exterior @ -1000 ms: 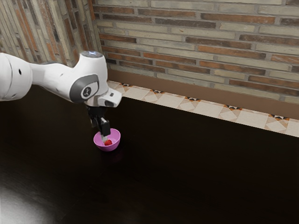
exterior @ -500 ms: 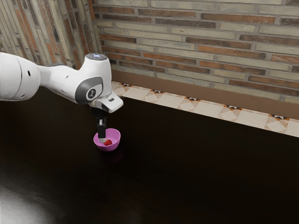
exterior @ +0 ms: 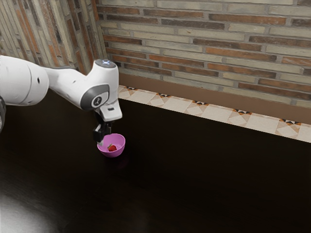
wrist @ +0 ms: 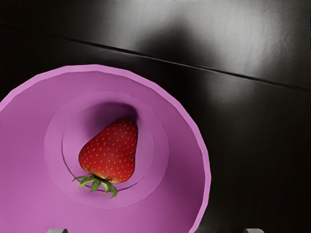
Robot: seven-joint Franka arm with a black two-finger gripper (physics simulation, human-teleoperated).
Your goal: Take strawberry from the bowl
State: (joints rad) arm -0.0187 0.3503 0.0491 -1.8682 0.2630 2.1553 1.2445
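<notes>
Dark table (exterior: 194,174) holds a pink bowl (exterior: 112,153), strawberry (wrist: 111,153) inside.

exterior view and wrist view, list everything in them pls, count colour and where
strawberry: one, red with green leaves, lying in the bowl
bowl: one, pink-purple, on the table
table: one, black, under the bowl
brick wall: two faces meeting at a corner, beige, grey and orange-brown, beyond the table
skirting: one band, brown, along the wall's foot
floor tiles: several, pale with orange and dark patterns, between skirting and table
arm: one, white with grey parts, coming in from the exterior view's left
pincer: one, black, open, at the bowl's side nearer the exterior view's left
</notes>
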